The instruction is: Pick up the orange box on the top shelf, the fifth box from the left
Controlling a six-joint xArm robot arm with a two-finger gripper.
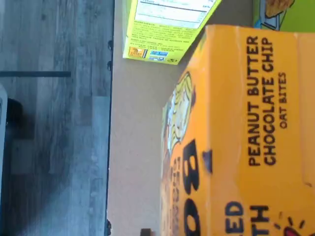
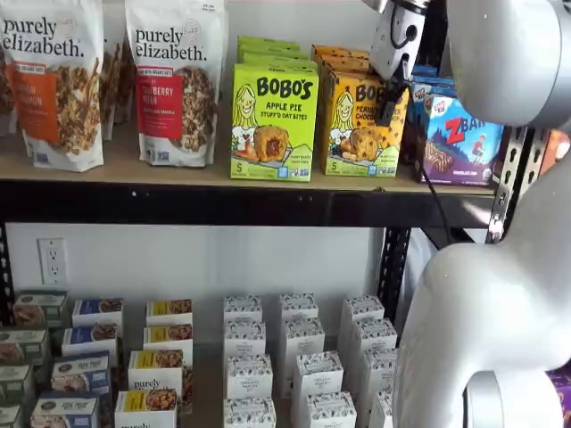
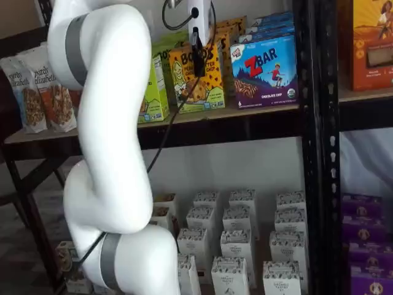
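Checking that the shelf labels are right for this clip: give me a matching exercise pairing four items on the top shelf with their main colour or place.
Column one:
1. orange box
2. Apple Pie box
3. ZBar box
4. granola bags

Column two:
a. blue-purple, next to the black upright
b. white pouches, at the other end of the top shelf from the arm
c. lime green, beside the orange one
d. orange-yellow, right under the gripper

Pairs: 1-d, 2-c, 3-a, 4-b
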